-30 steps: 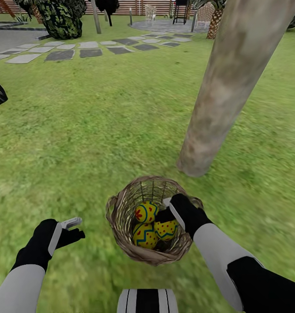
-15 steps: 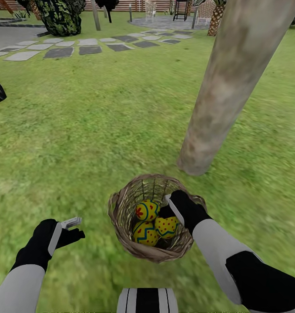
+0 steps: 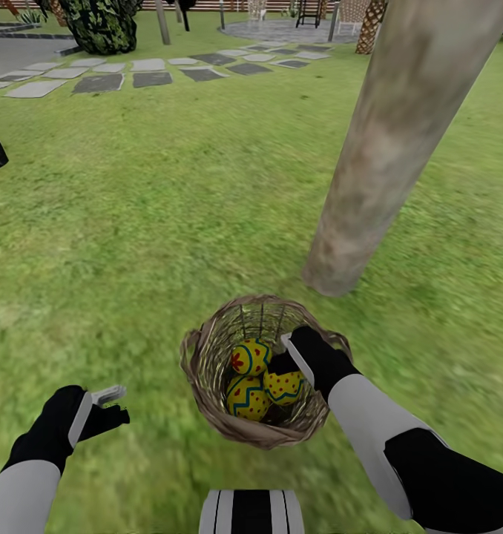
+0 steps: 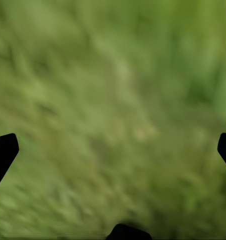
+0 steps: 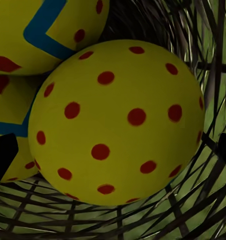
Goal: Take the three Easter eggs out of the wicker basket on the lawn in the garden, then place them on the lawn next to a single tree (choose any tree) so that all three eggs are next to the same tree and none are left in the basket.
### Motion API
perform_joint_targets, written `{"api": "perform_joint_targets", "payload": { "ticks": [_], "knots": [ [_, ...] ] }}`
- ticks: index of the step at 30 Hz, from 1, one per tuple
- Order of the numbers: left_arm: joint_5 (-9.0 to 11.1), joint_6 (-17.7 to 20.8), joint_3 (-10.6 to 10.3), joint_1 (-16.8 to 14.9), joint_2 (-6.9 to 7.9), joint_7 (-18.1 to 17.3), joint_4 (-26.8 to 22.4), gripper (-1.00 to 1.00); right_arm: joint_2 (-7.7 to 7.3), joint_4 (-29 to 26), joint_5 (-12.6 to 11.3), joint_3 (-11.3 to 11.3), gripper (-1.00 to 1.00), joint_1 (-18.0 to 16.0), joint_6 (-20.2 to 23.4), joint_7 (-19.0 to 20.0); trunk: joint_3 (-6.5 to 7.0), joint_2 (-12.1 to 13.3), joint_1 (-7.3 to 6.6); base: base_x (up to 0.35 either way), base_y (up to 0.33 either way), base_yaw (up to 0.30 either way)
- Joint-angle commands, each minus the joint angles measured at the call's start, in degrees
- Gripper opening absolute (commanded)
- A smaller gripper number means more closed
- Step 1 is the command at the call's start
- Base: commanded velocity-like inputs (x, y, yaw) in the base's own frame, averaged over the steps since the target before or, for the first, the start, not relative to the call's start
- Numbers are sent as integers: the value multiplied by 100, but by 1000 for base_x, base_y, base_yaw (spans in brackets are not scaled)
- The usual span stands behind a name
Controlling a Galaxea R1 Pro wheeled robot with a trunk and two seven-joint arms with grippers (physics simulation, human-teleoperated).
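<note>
- Reaching down into the wicker basket (image 3: 207, 371), the right gripper (image 3: 287, 354) sits low and centre-right in the head view, one pale finger visible at the basket's inner right wall, just beside the red-dotted egg (image 3: 284, 386).
- Right gripper state: in the right wrist view the two dark fingertips (image 5: 3, 156) stand at opposite frame edges, spread wide, with the red-dotted egg (image 5: 118, 122) between them. Contact with the egg cannot be told; nothing is clamped.
- Left gripper (image 3: 107, 397): lower left of the head view, above bare lawn (image 3: 133, 222), well apart from the basket. Left wrist view shows dark fingertips (image 4: 3, 152) at both frame edges, spread apart, with blurred grass between them and nothing held.
- Easter eggs: all three lie inside the basket, touching one another. Egg with red flower mark and blue band (image 3: 249, 357) at upper left of the cluster; egg with blue zigzag (image 3: 247, 398) at lower left; red-dotted egg at right.
- Basket: upright on the grass, bottom centre of the head view; woven sides let grass show through in the right wrist view.
- Tree (image 3: 385, 141): thick grey-brown trunk, base just up and right of the basket, near but not touching it, leaning toward the upper right of frame.
- Background, top of frame: grey stepping stones (image 3: 99, 81) at upper left, dark leafy shrub (image 3: 99, 26) behind them.
</note>
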Motion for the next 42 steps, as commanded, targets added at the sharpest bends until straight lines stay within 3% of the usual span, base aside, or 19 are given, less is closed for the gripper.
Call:
{"api": "perform_joint_targets", "payload": {
  "ticks": [1,26,27,42],
  "knots": [
    [18,26,9,0,0,1,26,100,0,-2,-25,12,100,-4,20,-14,-27,-3,1,0,0,0],
    [19,25,9,1,5,1,89,100,0,-10,-3,7,100,-4,20,-22,-292,-19,32,0,0,0],
    [19,24,7,1,3,1,93,100,0,-10,-3,7,-100,-4,20,-22,-315,-21,35,0,0,0],
    [15,18,-9,1,6,1,110,100,0,-11,-3,7,-100,-4,26,-14,-359,-23,40,0,0,0]
  ]
}}
